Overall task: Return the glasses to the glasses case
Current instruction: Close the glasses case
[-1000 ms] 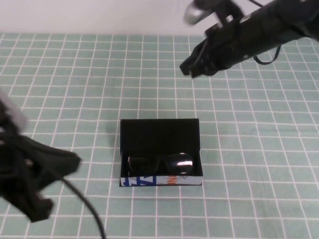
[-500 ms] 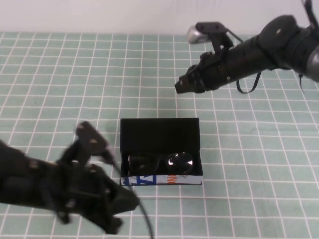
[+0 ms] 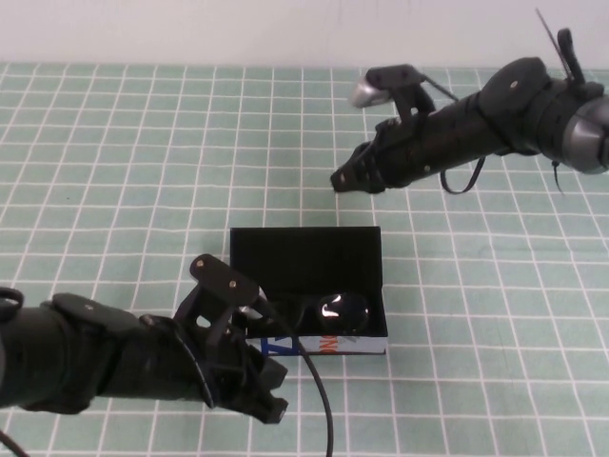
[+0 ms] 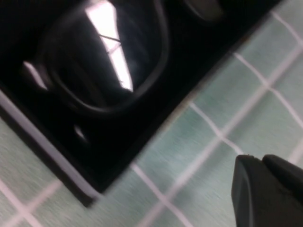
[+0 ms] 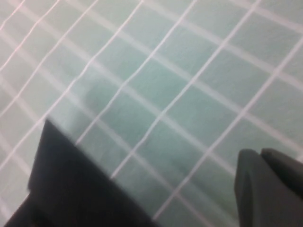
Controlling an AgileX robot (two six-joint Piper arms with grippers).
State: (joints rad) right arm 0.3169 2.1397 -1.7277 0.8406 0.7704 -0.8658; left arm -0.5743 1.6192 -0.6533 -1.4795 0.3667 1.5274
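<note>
Glossy black sunglasses lie inside open rectangular black case, centre of green gridded surface. Left gripper near-left of case, jaws together. Right gripper hovers far-right, jaws together.

Even overhead light, glare on the glasses, both wrist views blurred.

The glasses lie in the case, just right of my left gripper; my right gripper hangs behind it.
</note>
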